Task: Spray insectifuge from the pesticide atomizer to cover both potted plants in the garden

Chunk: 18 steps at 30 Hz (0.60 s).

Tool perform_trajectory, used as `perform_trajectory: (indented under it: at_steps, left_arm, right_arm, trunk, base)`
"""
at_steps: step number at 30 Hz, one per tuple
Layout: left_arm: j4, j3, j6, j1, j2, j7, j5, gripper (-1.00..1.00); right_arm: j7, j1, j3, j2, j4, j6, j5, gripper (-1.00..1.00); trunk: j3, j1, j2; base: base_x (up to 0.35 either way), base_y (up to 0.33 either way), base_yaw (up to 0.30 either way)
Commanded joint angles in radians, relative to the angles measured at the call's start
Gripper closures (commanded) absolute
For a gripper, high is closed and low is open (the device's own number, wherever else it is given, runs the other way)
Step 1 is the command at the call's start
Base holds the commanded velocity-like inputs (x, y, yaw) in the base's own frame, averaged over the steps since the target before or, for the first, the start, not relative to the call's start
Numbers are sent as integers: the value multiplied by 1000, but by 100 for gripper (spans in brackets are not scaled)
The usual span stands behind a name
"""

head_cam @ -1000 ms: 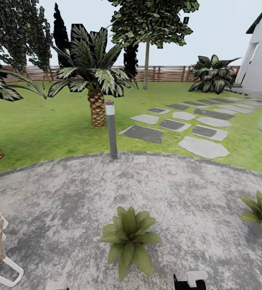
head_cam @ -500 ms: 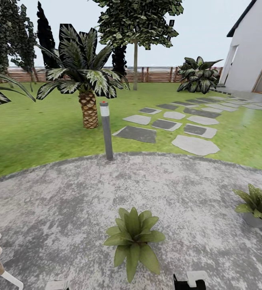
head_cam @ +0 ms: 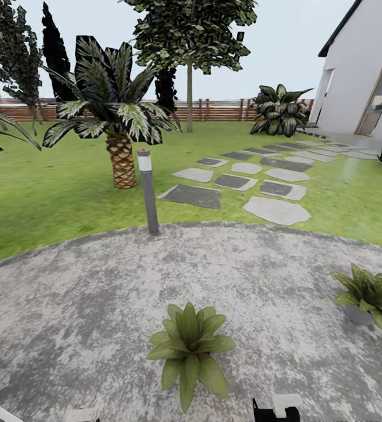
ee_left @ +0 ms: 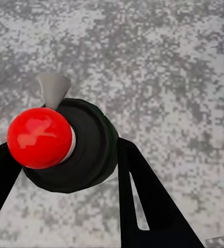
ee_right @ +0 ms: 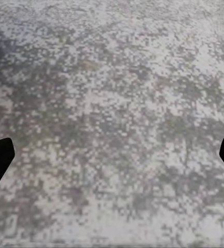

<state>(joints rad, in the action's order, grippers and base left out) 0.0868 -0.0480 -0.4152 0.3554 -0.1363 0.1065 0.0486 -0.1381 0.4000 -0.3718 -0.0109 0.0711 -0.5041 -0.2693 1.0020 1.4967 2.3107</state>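
- The left gripper point(ee_left: 65, 170) is clamped on the pesticide atomizer point(ee_left: 73, 147) — dark bottle, red top, grey nozzle — hanging over the mottled paving point(ee_left: 163, 62).
- The right gripper point(ee_right: 112, 160) stands wide and empty, its finger tips at either side above bare paving.
- In the head view one potted plant point(head_cam: 189, 349) sits near and centre on the round paved area point(head_cam: 97, 293); the second potted plant point(head_cam: 369, 290) stands to the right, well apart.
- Beyond lie a lamp post point(head_cam: 148, 190), a palm point(head_cam: 111, 126) and stepping stones point(head_cam: 237, 187).
- Judgement: pickup is done, and spraying is the step in hand — white specks are discernible on the right-hand plant but not on the near one.
- Next, the nozzle likely needs aiming at the near rosette's leaves.
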Motion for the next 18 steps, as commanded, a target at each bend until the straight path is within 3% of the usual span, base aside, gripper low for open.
perform_trajectory:
  at_steps: [1,10,11,12,15,16,17,18]
  left_arm:
    - [-1,-5,-1,0,-1,9,5,100]
    - [12,16,6,3,-5,34,-17,100]
    - [14,35,8,8,-9,62,-42,100]
    - [15,71,11,12,-22,118,-95,100]
    - [18,108,16,20,-79,314,-224,100]
    - [19,113,18,50,-112,436,-293,100]
    - [19,114,20,73,-131,497,-335,100]
    - [19,115,20,85,-141,531,-359,100]
  right_arm:
    - [-3,0,-9,0,0,-2,-5,-100]
    - [1,0,-14,-2,5,-1,1,-100]
    - [3,0,-25,-3,7,-1,4,-100]
    - [7,1,-63,-5,10,-1,23,-100]
    - [10,2,-178,-12,84,-1,143,-100]
    - [19,2,-205,-13,133,0,275,-100]
    - [42,2,-212,-13,158,2,371,-100]
    - [70,3,-214,-13,170,4,428,-100]
  trunk:
    - [1,0,0]
    - [0,0,0]
    - [0,0,0]
    - [0,0,0]
    - [0,0,0]
    - [0,0,0]
    - [0,0,0]
    - [0,0,0]
  base:
    - [0,0,-43]
    - [0,0,-6]
    - [0,0,0]
    - [0,0,0]
    - [0,0,0]
    - [0,0,0]
    - [0,0,0]
    - [0,0,0]
